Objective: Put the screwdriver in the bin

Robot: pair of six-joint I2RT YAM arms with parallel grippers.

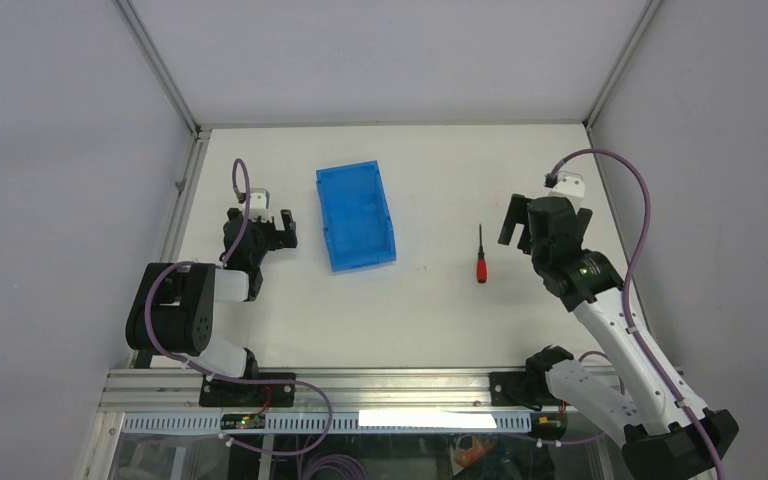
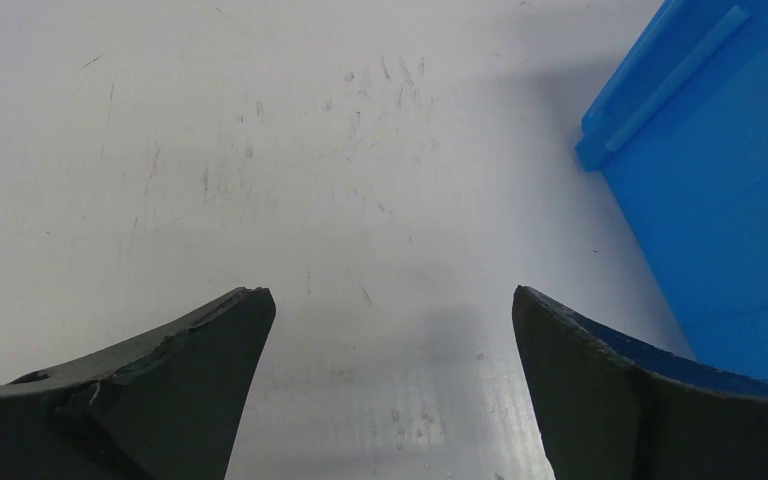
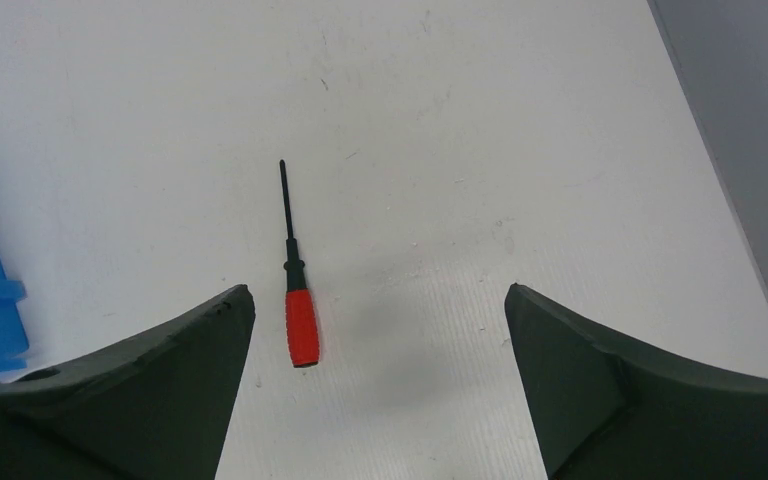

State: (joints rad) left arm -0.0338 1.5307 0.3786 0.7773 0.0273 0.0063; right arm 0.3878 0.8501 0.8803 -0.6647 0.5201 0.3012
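Note:
The screwdriver (image 1: 480,258), red handle near me and thin black shaft pointing away, lies flat on the white table right of centre. In the right wrist view the screwdriver (image 3: 298,300) lies just inside the left finger. My right gripper (image 1: 532,228) is open and empty, just right of it, above the table. The blue bin (image 1: 354,215) stands left of centre and looks empty. My left gripper (image 1: 273,229) is open and empty, just left of the bin. The bin's corner (image 2: 700,150) shows at the right of the left wrist view.
The white table (image 1: 430,310) is walled by grey panels at the back and both sides. A metal rail (image 1: 360,385) runs along the near edge by the arm bases. A purple cable (image 1: 640,210) loops off the right arm.

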